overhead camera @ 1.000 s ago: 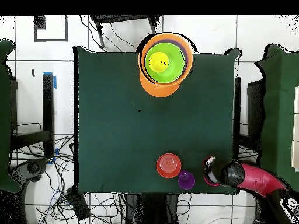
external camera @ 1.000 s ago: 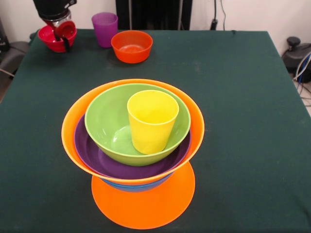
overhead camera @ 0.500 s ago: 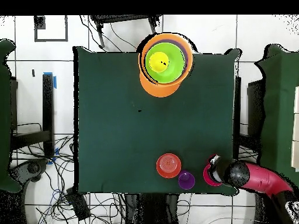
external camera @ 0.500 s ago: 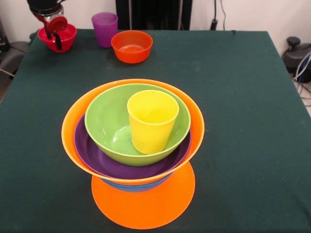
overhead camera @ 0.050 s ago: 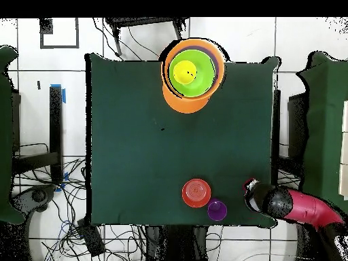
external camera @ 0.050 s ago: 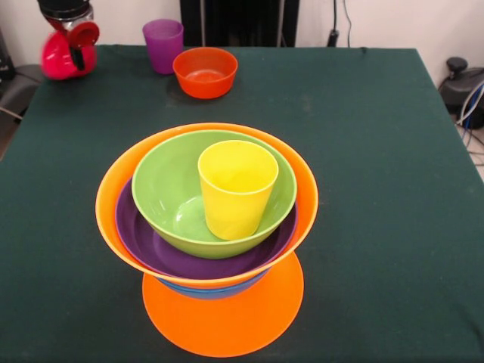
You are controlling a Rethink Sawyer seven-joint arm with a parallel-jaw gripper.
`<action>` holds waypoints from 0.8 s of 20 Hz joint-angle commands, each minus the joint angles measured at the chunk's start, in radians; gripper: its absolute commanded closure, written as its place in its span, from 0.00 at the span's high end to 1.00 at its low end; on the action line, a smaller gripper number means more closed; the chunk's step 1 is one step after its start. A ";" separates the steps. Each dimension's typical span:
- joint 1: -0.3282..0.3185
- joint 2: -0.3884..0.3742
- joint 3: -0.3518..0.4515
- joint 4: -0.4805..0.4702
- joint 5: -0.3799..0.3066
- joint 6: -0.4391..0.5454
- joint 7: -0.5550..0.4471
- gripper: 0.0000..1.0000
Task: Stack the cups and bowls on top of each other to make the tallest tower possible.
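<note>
Presently, gripper (external camera @ 0.050 s ago: 73, 41) pinches the pink-red bowl (external camera @ 0.050 s ago: 59, 59) at the table's (external camera @ 0.050 s ago: 378, 151) corner — tilted, well apart from the tower (external camera @ 0.050 s ago: 208, 227).

Arm link: I see a glossy red, rounded shell (overhead camera @ 0.050 s ago: 307, 208) running off the desk's corner.
Wrist: my overhead view shows a black, bulbous housing.
Pincer (external camera @ 0.050 s ago: 73, 39): black cylinder, metallic collar, red and dark parts below.

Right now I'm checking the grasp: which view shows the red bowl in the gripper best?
The front view: the red bowl hangs tilted from the gripper. Overhead, the arm covers nearly all of it, leaving a red sliver.
</note>
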 commanded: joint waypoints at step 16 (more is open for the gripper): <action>0.020 0.036 0.098 0.018 0.012 0.021 -0.098 0.00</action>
